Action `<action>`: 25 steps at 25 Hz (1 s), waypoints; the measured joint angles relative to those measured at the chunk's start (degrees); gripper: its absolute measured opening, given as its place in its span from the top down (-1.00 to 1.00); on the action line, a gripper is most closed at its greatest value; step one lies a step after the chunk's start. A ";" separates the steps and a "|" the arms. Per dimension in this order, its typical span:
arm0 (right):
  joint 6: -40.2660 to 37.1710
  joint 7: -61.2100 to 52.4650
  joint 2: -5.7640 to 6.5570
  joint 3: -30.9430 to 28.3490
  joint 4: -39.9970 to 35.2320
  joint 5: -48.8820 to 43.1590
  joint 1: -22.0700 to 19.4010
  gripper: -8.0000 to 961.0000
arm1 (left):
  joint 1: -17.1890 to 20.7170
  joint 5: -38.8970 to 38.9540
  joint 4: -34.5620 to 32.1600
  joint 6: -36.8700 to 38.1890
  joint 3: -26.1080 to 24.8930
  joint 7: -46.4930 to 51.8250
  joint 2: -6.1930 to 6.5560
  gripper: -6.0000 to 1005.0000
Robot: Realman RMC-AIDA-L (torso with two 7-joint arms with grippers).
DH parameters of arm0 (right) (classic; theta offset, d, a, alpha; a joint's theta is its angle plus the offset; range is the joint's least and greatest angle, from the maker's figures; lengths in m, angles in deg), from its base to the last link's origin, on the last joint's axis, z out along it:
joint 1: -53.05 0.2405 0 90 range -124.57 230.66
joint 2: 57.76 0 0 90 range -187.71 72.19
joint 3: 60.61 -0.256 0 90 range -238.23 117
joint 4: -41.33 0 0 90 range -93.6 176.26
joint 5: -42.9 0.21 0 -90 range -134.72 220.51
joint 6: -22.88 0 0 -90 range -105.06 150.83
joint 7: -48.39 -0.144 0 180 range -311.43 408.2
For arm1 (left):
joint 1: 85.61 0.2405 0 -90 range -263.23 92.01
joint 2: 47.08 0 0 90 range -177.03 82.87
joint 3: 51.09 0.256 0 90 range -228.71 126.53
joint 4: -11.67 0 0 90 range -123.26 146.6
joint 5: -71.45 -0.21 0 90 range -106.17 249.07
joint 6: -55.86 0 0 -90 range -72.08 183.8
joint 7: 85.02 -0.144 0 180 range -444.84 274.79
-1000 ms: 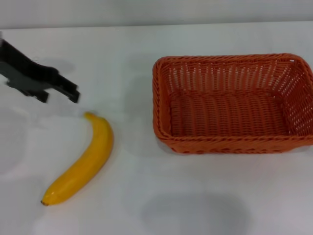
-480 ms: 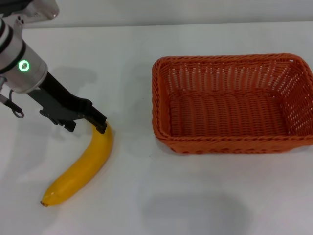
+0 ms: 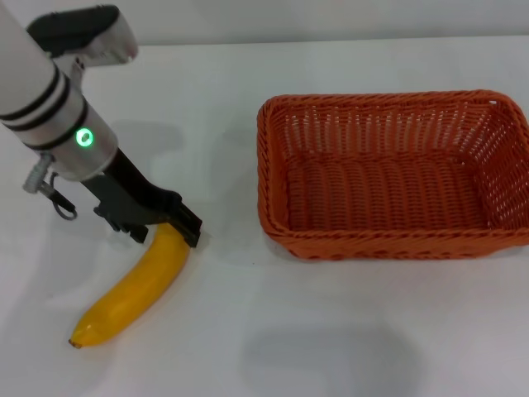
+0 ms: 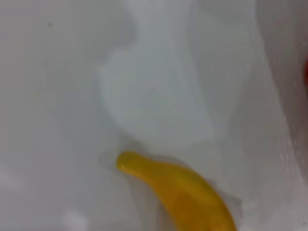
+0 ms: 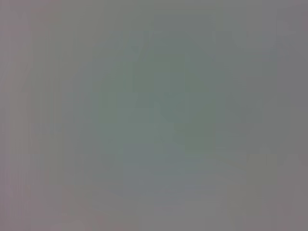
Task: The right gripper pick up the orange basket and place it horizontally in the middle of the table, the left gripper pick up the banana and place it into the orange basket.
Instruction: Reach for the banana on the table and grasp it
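Observation:
The yellow banana (image 3: 136, 289) lies on the white table (image 3: 347, 331) at the front left, its dark tip nearest me; in the left wrist view the banana (image 4: 185, 195) shows close up. My left gripper (image 3: 164, 235) is down at the banana's far end, open, with one black finger on each side of it. The arm's green ring glows just above. The orange basket (image 3: 388, 174) stands upright with its long side across the table, right of centre, holding nothing. The right gripper is out of view; the right wrist view is a blank grey field.
The table's far edge (image 3: 331, 40) runs along the top of the head view. Bare tabletop separates the banana from the basket's left wall, and more lies in front of the basket.
The left arm has swung in from the left edge, rightward and down. Its fingers went from short of the banana to astride its far end. Banana and basket have stayed put.

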 joint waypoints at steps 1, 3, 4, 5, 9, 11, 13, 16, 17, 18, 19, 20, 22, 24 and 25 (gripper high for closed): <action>-0.19 0.10 0.00 -0.18 -0.17 0.00 0.00 -0.82 | -0.08 0.11 -0.31 0.13 0.59 0.55 -0.02 -0.69; -0.70 0.23 0.00 -0.42 -0.59 0.00 0.00 -0.82 | -0.19 0.29 -0.75 0.18 1.95 1.76 -0.09 -0.68; -1.05 0.25 -0.02 -0.44 -0.89 0.00 0.00 -0.82 | -0.23 0.34 -0.80 0.19 2.38 2.25 -0.12 -0.68; -1.21 0.26 -0.03 -0.40 -1.10 0.00 0.00 -0.82 | -0.23 0.41 -0.81 0.27 2.59 2.68 -0.14 -0.67; -1.30 0.30 0.06 -0.12 -1.79 -0.03 -0.01 -0.82 | -0.23 1.32 -0.87 1.15 2.87 3.74 -0.36 -0.66; -1.30 0.38 0.19 -0.12 -1.97 -0.04 -0.01 -0.82 | -0.19 1.83 -0.90 1.56 3.46 4.27 -0.41 -0.66; -1.18 0.45 0.49 -0.20 -1.94 -0.05 -0.02 -0.82 | -0.04 2.28 -0.92 1.99 4.60 4.98 -0.41 -0.65; -0.99 0.32 1.13 -0.40 -1.55 -0.05 -0.02 -0.82 | 0.23 3.03 -0.99 2.17 5.04 5.18 -0.41 -0.59; -0.98 0.20 1.24 -0.45 -1.47 -0.05 -0.04 -0.82 | 0.29 3.19 -1.24 2.18 5.05 5.18 -0.40 -0.55; -0.96 0.07 1.34 -0.49 -1.42 -0.05 -0.06 -0.82 | 0.34 3.28 -1.84 2.18 5.06 5.15 -0.40 -0.52; -0.92 0.00 1.36 -0.50 -1.37 -0.05 -0.11 -0.82 | 0.34 3.28 -2.10 2.18 5.07 5.11 -0.39 -0.49; -0.88 -0.05 1.40 -0.51 -1.34 -0.05 -0.13 -0.82 | 0.35 3.28 -2.41 2.18 5.07 5.05 -0.39 -0.46; -0.81 -0.14 1.44 -0.52 -1.32 -0.04 -0.20 -0.82 | 0.38 3.28 -2.81 2.20 5.09 4.76 -0.39 -0.39; -0.77 -0.19 1.46 -0.56 -1.30 -0.04 -0.29 -0.82 | 0.48 3.28 -2.84 2.26 5.13 4.35 -0.39 -0.33; -0.75 -0.20 1.46 -0.59 -1.29 -0.04 -0.36 -0.82 | 0.51 3.28 -2.85 2.26 5.18 4.06 -0.39 -0.30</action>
